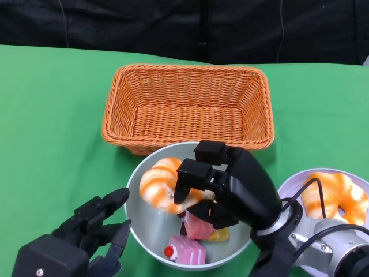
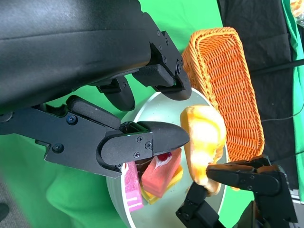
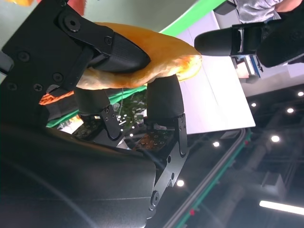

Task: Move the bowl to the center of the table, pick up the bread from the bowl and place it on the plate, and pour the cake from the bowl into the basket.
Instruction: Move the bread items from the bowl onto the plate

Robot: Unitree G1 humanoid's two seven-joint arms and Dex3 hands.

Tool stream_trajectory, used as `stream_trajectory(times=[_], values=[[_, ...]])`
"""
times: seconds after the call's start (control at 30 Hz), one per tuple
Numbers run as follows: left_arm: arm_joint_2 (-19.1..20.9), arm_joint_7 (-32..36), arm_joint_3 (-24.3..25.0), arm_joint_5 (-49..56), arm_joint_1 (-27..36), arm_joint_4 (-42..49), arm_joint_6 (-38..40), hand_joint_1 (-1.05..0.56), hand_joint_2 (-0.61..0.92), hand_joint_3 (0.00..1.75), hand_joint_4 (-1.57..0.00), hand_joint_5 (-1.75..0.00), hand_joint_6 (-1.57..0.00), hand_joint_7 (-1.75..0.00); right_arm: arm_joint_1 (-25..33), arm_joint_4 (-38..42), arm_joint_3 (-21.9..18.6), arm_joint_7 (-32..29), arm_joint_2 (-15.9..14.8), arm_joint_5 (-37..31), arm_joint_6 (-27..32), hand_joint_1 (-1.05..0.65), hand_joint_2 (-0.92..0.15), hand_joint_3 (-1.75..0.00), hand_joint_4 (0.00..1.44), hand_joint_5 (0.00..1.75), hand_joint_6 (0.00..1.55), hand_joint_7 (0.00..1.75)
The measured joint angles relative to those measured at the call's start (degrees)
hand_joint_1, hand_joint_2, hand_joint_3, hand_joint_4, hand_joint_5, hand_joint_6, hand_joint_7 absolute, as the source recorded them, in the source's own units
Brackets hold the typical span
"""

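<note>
A pale grey bowl [image 1: 141,222] stands in front of the orange wicker basket [image 1: 187,104]. My right hand [image 1: 230,184] reaches into the bowl from the right and grips an orange-and-white bread [image 1: 157,180] at its near end. The right wrist view shows that bread [image 3: 156,64] pinched between the black fingers [image 3: 164,102]. Pink, red and yellow cake pieces [image 1: 187,249] lie on the bowl's floor below it. My left hand [image 1: 86,236] sits at the bowl's left rim with its fingers apart, holding nothing. The left wrist view shows the bread [image 2: 204,137], the cakes [image 2: 159,173] and the basket [image 2: 228,85].
A white plate [image 1: 291,186] at the right edge carries another orange-and-white bread [image 1: 333,195]. Cables run over my right forearm [image 1: 323,248]. Green cloth [image 1: 52,127] covers the table, and a black backdrop hangs behind it.
</note>
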Motion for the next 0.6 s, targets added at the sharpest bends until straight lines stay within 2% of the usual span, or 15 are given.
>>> stream_trajectory(times=[0.27,0.33,0.6], values=[[0.0,0.0,0.1,0.0,-0.1,0.0,0.0,-0.6,0.92,0.58,-0.27,-0.96,-0.53,-0.21,0.7,-6.7,-2.7,0.2,-2.2,2.0,-3.4,-0.23,-0.24,-1.6,1.01,1.75,0.78,1.75],[0.0,0.0,0.1,0.0,-0.1,0.0,0.0,-0.6,0.92,0.58,-0.27,-0.95,-0.53,-0.21,1.7,-8.7,-3.5,1.4,-2.9,2.8,-4.2,-0.22,-0.17,-1.68,1.0,1.75,0.81,1.68],[0.1,0.0,0.3,-1.4,-0.4,0.5,0.0,-0.59,0.92,0.57,-0.27,-0.96,-0.53,-0.22,5.8,-18.9,-9.3,8.7,-4.3,8.6,-6.4,-0.25,-0.09,-1.74,0.99,1.75,0.85,1.63]])
